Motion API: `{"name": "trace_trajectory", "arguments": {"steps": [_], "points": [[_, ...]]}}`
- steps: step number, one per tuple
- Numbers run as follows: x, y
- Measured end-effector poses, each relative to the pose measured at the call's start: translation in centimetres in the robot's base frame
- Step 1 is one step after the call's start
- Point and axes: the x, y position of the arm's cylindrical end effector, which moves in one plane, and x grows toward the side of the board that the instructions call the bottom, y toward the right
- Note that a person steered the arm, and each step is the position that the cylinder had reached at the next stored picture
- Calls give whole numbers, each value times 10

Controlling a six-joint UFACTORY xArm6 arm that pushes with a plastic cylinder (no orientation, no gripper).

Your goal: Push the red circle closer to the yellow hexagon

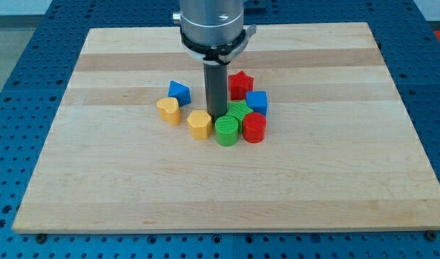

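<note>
The red circle point(254, 128) lies near the board's middle, just right of a green circle point(226, 131), with a small gap. The yellow hexagon point(200, 124) lies left of the green circle, with a small gap. My tip point(217, 117) comes down just behind the green circle, between the yellow hexagon and a green star point(240, 111). The green circle stands between the red circle and the yellow hexagon. The rod hides part of the green star.
A red star point(241, 84) and a blue cube point(257, 102) lie behind the red circle. A blue triangle point(179, 91) and a yellow heart point(169, 110) lie to the hexagon's upper left. The wooden board point(98, 187) sits on a blue perforated table.
</note>
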Motion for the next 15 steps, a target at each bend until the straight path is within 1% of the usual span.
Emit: {"name": "trace_trajectory", "arguments": {"steps": [2,3,4,5,6,8,9,11,14,15], "points": [[40,-7],[52,-7],[79,-20],[115,-31],[117,-15],[108,19],[92,40],[73,98],[27,103],[25,89]]}}
